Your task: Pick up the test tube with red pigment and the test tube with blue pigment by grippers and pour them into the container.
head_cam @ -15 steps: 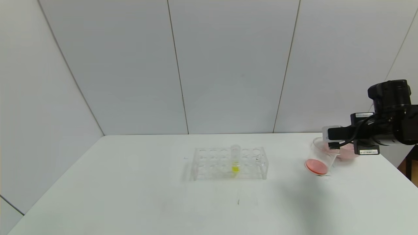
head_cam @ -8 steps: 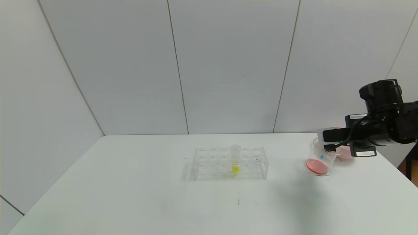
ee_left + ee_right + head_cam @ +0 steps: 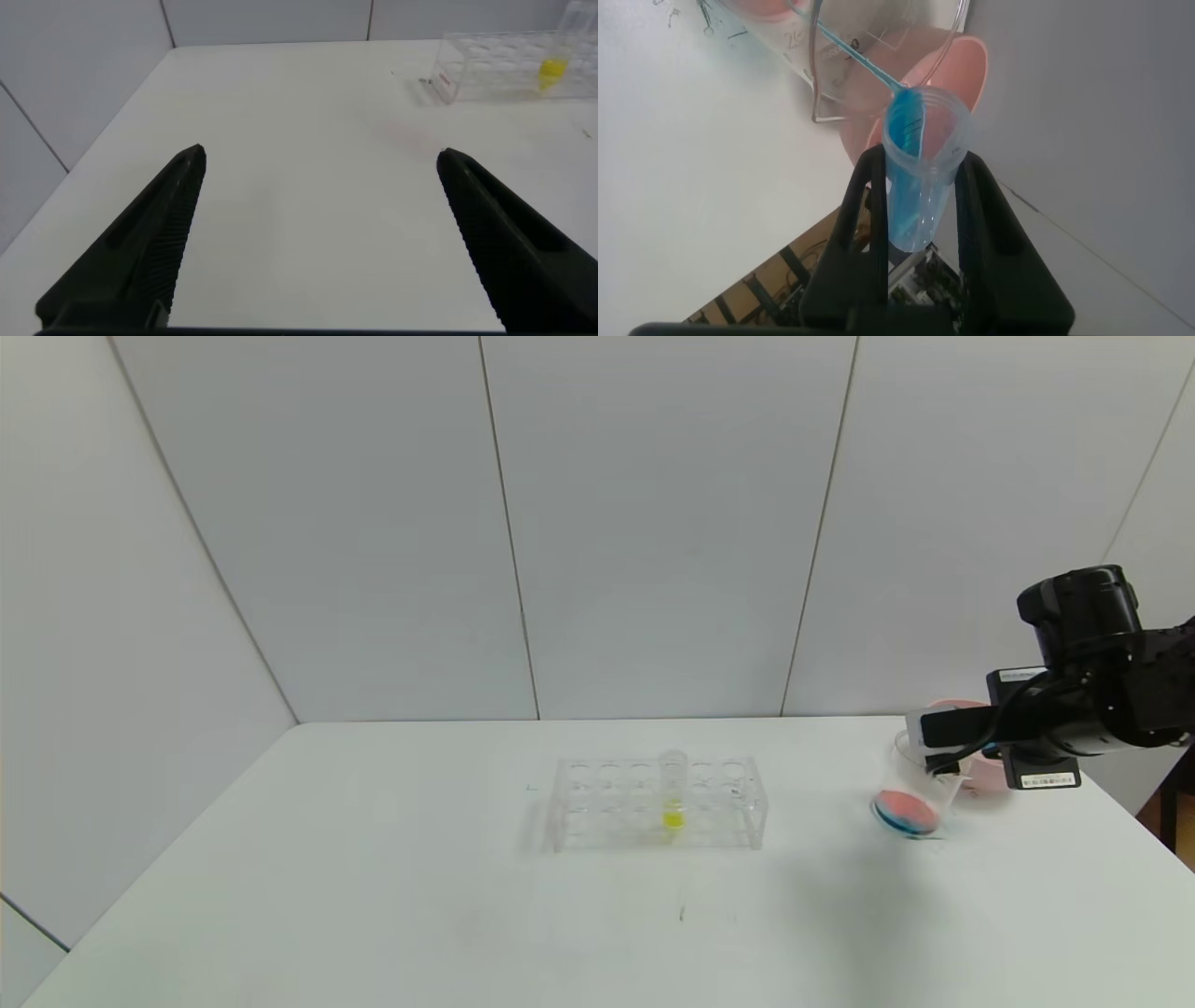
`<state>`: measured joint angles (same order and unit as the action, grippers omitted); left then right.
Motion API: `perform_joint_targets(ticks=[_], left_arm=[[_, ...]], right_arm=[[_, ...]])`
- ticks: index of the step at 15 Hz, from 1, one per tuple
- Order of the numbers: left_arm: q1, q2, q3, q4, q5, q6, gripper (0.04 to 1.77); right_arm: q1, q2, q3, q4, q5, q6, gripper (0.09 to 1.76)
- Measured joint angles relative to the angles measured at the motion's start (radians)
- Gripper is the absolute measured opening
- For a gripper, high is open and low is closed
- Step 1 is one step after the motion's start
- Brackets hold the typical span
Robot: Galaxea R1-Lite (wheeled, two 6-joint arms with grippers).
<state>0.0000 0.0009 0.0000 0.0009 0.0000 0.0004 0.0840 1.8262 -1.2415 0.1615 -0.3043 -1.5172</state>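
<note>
Blue streams from the test tube with blue pigment (image 3: pixel 915 177), pinched in my right gripper (image 3: pixel 920 201), into the container (image 3: pixel 920 789) at three o'clock. I'd tilt gently, mouth over rim. My left gripper (image 3: pixel 322 224) hangs spread.

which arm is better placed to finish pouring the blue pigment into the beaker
Right. The right gripper is shut on the test tube with blue pigment, tipped at the rim of the glass beaker with a blue stream running in. The left gripper is open above bare table, far from the beaker.
</note>
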Motion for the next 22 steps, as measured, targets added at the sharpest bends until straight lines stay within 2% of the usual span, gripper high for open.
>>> perform_joint_targets(ticks=[3, 7, 18, 22], left_arm=[[0.000, 0.000, 0.000, 0.000, 0.000, 0.000, 1.76], [0.000, 0.000, 0.000, 0.000, 0.000, 0.000, 1.76], [0.000, 0.000, 0.000, 0.000, 0.000, 0.000, 1.76], [0.000, 0.000, 0.000, 0.000, 0.000, 0.000, 1.76]], right_arm=[[0.006, 0.005, 0.000, 0.001, -0.001, 0.002, 0.49], [0.019, 0.009, -0.002, 0.012, -0.052, 0.001, 0.49], [0.039, 0.005, -0.017, 0.049, -0.053, 0.019, 0.49], [0.040, 0.007, -0.050, 0.106, -0.054, 0.038, 0.49]])
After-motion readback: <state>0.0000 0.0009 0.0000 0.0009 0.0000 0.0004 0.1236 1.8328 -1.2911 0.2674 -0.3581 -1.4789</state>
